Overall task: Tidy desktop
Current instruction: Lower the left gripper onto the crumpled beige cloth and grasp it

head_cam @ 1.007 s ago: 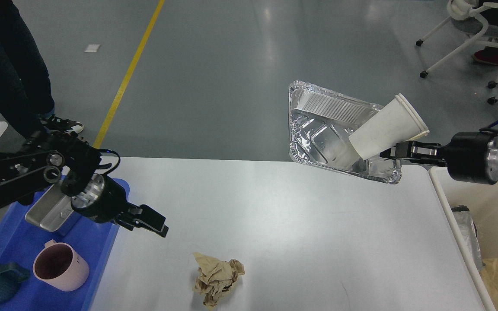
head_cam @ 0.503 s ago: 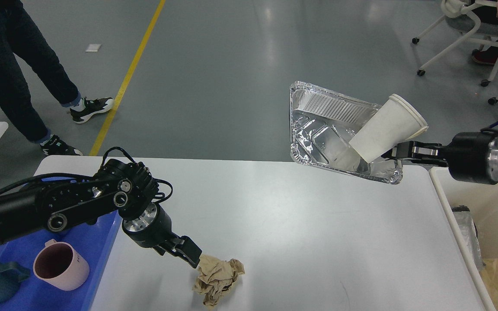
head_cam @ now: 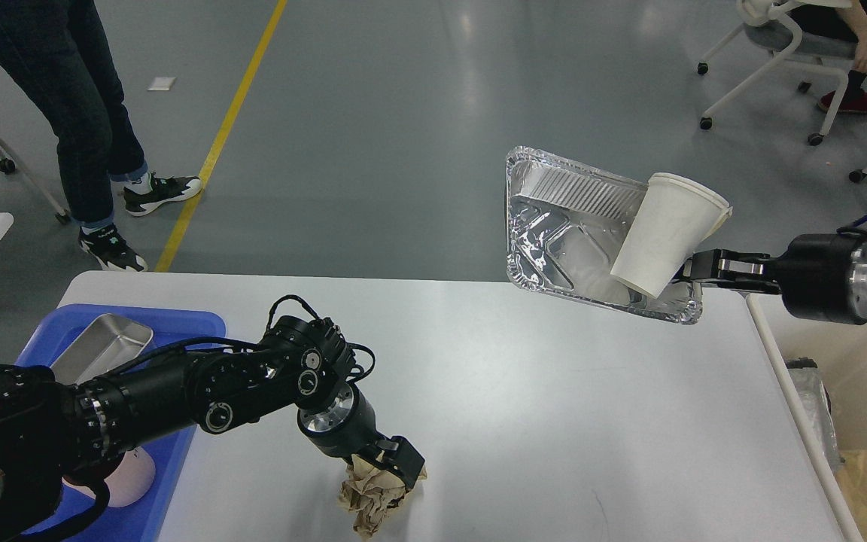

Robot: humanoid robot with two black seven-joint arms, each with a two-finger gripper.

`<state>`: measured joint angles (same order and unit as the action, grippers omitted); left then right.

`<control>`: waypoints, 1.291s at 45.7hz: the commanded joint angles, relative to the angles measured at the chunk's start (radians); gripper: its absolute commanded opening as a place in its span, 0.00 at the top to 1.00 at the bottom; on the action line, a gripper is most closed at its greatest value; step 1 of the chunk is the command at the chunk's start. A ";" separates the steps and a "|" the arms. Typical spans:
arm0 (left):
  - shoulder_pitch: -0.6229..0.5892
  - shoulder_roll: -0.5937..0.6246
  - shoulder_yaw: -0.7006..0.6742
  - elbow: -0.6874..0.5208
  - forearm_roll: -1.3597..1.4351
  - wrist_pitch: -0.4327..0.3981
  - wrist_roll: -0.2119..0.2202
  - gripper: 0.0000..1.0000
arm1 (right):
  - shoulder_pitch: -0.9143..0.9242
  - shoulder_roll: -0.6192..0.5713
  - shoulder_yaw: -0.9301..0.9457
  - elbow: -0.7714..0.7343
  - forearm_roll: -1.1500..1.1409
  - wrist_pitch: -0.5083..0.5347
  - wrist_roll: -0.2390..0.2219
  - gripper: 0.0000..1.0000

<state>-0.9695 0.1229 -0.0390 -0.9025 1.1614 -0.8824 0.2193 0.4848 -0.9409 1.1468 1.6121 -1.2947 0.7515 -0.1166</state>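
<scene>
The white tabletop (head_cam: 524, 391) fills the lower view. On its near edge lies a paper wad (head_cam: 367, 497), with the left gripper (head_cam: 392, 465) upon it, jaws straddling its top. The right gripper (head_cam: 693, 269) pinches a foil tray (head_cam: 561, 241) aloft at the far right corner; a paper cup (head_cam: 667, 232) leans in the tray.

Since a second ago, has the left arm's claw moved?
Yes. The left gripper has swung right, away from the blue tray and nearer the table's front edge, onto the crumpled paper, which has stayed put.
</scene>
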 commanded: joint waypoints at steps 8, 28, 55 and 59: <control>0.031 -0.022 0.001 0.001 0.038 0.051 0.008 0.10 | 0.000 -0.015 0.004 0.000 0.000 -0.001 0.000 1.00; 0.034 -0.026 -0.001 -0.006 0.038 0.037 0.115 0.84 | 0.000 -0.018 0.005 0.000 0.000 -0.001 0.000 1.00; 0.026 -0.002 -0.022 -0.016 0.040 0.112 0.161 1.00 | -0.006 -0.019 0.005 -0.001 0.000 -0.001 0.000 1.00; 0.023 0.035 -0.062 -0.018 0.035 0.126 0.160 1.00 | -0.008 -0.019 0.005 -0.003 0.002 -0.001 0.000 1.00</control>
<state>-0.9429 0.1208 -0.0603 -0.9186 1.2014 -0.7697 0.3786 0.4811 -0.9602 1.1518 1.6106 -1.2939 0.7500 -0.1166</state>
